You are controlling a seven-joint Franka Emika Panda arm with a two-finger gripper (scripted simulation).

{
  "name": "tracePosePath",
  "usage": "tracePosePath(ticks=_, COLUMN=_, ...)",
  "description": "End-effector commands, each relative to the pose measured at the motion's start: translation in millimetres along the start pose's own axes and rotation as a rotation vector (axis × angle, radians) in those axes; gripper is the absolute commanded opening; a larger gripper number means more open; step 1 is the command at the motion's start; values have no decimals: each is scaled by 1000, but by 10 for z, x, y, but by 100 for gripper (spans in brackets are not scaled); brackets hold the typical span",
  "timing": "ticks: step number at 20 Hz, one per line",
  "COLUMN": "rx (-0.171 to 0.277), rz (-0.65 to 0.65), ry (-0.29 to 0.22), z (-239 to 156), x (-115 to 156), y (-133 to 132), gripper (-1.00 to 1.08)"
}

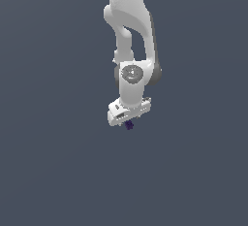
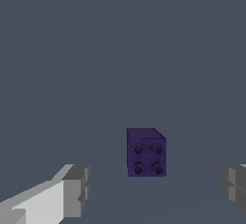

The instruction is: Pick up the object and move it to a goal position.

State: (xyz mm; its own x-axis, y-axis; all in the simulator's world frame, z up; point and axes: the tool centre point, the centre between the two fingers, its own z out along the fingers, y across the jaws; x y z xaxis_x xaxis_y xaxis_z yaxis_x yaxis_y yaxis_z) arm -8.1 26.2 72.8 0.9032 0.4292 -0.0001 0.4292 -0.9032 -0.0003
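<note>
Wrist view showed the tool [image 2: 153, 189] spread wide, hanging right over the object [image 2: 146, 153], nothing gripped yet. Looked like the reach-in step; next I'd guess lower, then squeeze.

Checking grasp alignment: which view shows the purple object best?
Wrist view. The object shows large and unobstructed there: a dark purple block with four round holes on one face, between the open gripper fingers, touching neither. In the exterior view it is only a tiny dark speck just under the gripper.
</note>
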Motion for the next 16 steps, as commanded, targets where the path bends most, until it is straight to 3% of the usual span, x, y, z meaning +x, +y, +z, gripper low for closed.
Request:
tracePosePath(ticks=1, rx=0, rz=0, ry=0, z=0, x=0, y=0, gripper=100)
tracePosePath(ticks=16, rx=0, rz=-5, ry=0, z=487, x=-9, y=-3, gripper=100)
